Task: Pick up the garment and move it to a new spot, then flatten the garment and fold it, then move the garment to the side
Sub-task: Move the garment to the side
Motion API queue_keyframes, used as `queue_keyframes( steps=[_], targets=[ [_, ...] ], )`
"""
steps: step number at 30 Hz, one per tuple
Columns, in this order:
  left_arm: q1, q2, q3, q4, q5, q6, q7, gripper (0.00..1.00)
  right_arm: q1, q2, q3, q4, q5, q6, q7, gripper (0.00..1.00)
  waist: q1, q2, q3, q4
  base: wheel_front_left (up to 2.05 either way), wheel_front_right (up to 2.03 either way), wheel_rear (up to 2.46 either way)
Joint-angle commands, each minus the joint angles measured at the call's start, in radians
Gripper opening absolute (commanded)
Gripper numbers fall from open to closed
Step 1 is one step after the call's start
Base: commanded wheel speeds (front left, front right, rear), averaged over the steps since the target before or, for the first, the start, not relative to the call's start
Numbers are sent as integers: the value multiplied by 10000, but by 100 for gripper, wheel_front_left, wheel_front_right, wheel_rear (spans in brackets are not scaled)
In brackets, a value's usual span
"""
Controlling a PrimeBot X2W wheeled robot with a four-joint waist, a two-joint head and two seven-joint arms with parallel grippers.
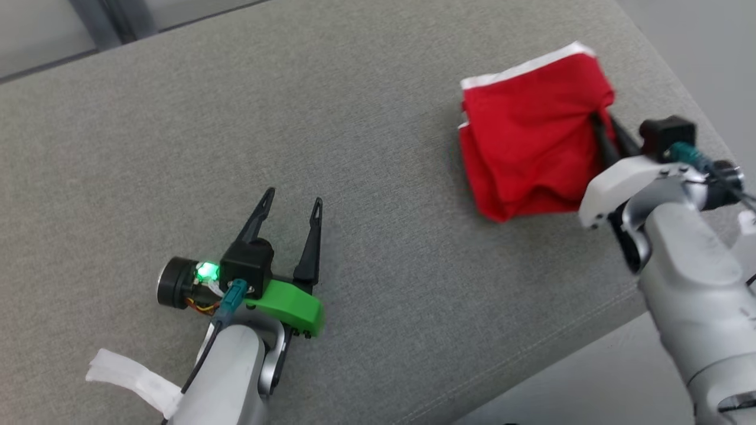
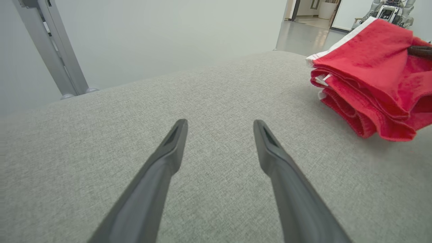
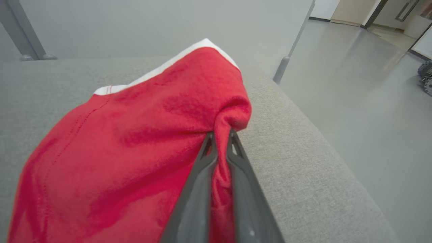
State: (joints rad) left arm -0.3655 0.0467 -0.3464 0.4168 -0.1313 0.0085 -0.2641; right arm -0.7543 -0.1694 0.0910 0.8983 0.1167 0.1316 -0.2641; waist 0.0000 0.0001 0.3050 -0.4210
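Left gripper (image 1: 294, 198): jaws spread, empty, low over the grey woven upholstered surface (image 1: 413, 265). Right gripper (image 1: 603, 121): pinched on a bunched edge of the folded red fleece garment with white hem (image 1: 531, 147), near the surface's right edge. Judged soft, light, prone to unfolding; better held through all layers.

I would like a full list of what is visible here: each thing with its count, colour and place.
garment: one, red with a white band, folded, near the surface's right edge
padded surface: one, grey, under the garment
metal posts: two, grey, beyond the surface's far edge
floor: one, grey, right of the surface
left fingers: two, dark, apart, over bare surface
right fingers: two, dark, closed on the garment's edge
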Motion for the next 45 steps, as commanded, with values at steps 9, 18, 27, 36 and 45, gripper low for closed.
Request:
queue_keyframes(
  steps=[9, 18, 27, 36, 45],
  targets=[
    [-678, 72, 9, -432, 520, -140, -3, 100, -1951, -1699, -2562, 1701, -1597, -16, -3, 0, 0, -1, 2518, 2604, 0, 0, 0],
    [-530, 112, 26, -500, 400, -62, 6, 100, -1726, -2449, -6595, 1650, -4064, -16, -3, 100, 0, -1, 2433, 3045, 0, 0, 0],
    [-93, 80, 223, -723, 63, 222, 3, 100, -1272, -880, -5837, -1159, -3610, -17, -3, 100, 0, -1, 1501, 3201, 0, 0, 0],
    [426, 64, 677, -751, -326, 530, 0, 100, 760, 60, -3356, -3173, -1597, -17, -3, 100, 0, -1, 419, 3630, 0, 0, 0],
    [1055, 63, 1177, -618, -576, 724, -2, 100, 2807, 557, -2456, -3711, -631, -17, -3, 100, 0, -1, -565, 4093, 0, 0, 0]
  ],
)
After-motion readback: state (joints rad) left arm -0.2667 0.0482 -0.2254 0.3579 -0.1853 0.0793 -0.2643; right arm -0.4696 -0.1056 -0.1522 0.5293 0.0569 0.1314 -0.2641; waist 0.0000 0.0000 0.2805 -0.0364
